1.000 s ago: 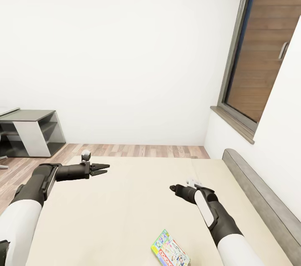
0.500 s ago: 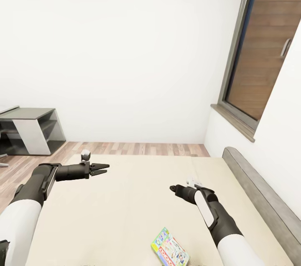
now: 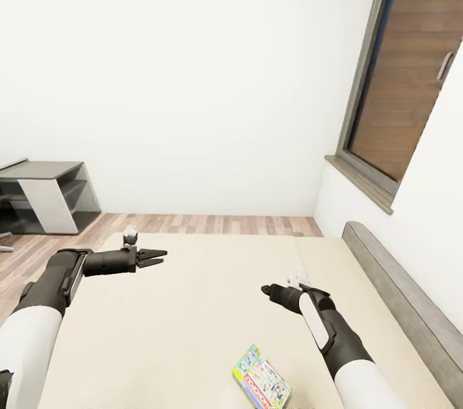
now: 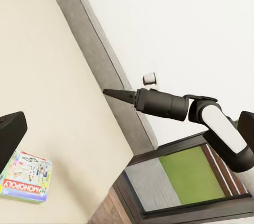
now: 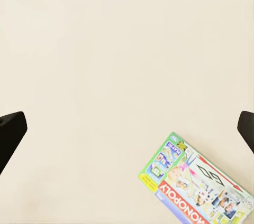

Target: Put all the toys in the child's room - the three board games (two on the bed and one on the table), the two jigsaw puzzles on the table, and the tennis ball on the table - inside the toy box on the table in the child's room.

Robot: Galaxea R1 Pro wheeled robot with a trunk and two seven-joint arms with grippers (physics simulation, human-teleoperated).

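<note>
The robot stands at the bed, which has a plain beige cover. Both arms reach out over it.

One board game lies flat on the bed, near the edge closest to the robot. It is a pale box with a green edge and a red band that says MONOPOLY. Nothing touches it. The left wrist view shows the game too, and so does the right wrist view, where it lies on the bare cover.

The left gripper hangs over the left side of the bed, well apart from the game. Its two thin black fingers sit a little way apart and hold nothing.

The right gripper hangs over the middle of the bed, past the game and not touching it. In the left wrist view the right gripper looks like one dark point. Yet the right wrist view shows its two fingertips far apart at the sides, with nothing between them.

The grey headboard runs along the right edge of the bed, under a window. Past the far end of the bed is wood floor and a white wall. The dark grey end of the table, with its white panel, stands by that wall at the left.
</note>
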